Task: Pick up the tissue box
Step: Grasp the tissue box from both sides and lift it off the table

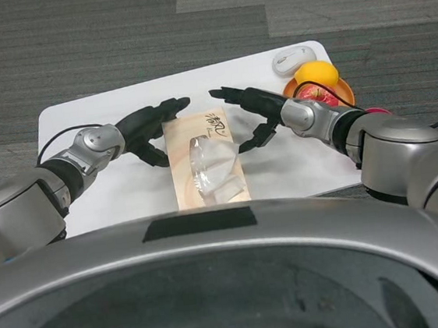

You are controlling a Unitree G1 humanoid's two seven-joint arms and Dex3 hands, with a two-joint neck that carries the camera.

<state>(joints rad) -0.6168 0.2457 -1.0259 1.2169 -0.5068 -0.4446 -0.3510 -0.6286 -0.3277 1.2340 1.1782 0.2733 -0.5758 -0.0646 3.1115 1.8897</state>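
Tissue box [205, 161] lies between left hand [150, 127] and right hand [251, 110], fingers spread wide, holding nothing.

You have one tissue box [205, 161] on one white table [96, 114], with two black hands — the left hand [151, 126] and the right hand [249, 112] — one at each side. At the far right corner you count one white computer mouse [293, 60], one orange plate [343, 91] and two fruits — an orange [316, 74] and a red apple [315, 95].

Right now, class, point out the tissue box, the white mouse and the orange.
tissue box [205, 161]: head view, on its tan top face.
white mouse [293, 60]: head view, on its upper shell.
orange [316, 74]: head view, on its rounded top.
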